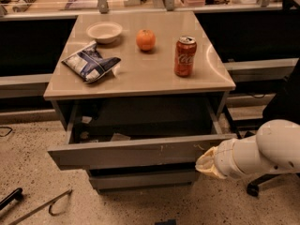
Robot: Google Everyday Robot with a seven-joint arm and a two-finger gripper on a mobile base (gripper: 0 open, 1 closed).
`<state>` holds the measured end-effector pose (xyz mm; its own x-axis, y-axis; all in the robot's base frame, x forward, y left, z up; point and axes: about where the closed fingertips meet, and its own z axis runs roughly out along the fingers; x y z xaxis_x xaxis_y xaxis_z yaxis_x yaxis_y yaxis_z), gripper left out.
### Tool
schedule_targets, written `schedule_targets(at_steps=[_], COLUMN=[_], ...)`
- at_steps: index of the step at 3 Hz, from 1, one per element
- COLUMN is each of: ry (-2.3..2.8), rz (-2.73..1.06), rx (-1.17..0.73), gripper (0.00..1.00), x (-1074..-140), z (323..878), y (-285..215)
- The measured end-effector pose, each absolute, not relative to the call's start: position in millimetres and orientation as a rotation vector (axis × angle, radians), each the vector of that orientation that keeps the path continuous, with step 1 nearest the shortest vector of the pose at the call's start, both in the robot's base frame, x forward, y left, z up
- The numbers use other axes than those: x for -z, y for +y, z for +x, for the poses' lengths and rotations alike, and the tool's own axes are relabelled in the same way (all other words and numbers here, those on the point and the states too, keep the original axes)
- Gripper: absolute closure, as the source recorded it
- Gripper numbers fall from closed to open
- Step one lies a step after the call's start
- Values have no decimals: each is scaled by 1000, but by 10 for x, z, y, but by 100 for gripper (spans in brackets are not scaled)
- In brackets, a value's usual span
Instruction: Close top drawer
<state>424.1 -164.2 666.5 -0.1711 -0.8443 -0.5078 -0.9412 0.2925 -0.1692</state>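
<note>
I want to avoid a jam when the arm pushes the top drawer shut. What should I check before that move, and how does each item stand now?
1. The wide grey flat-fronted top drawer is pulled out and ready to be pushed: ok.
2. The gripper is at the drawer front, by its right end: ok.
3. The gripper touches the front: cannot tell.
4. The push point is near the centre of the front: not ok, as the gripper sits far to the right.
5. The small scraps lie low inside, below the drawer's rim: ok.
6. The red soda can stands upright on the beige tabletop, back from the front edge: ok.
</note>
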Motion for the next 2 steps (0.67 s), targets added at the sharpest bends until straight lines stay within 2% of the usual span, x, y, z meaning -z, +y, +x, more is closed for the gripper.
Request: schedule_targets(at_steps=[1,2], ry=[2026,2026], rz=[-1538,-1538], rx=[-321,-321], gripper=[100,100], x=[-6169,-6169], z=[4370,4370], y=[-1597,-1597])
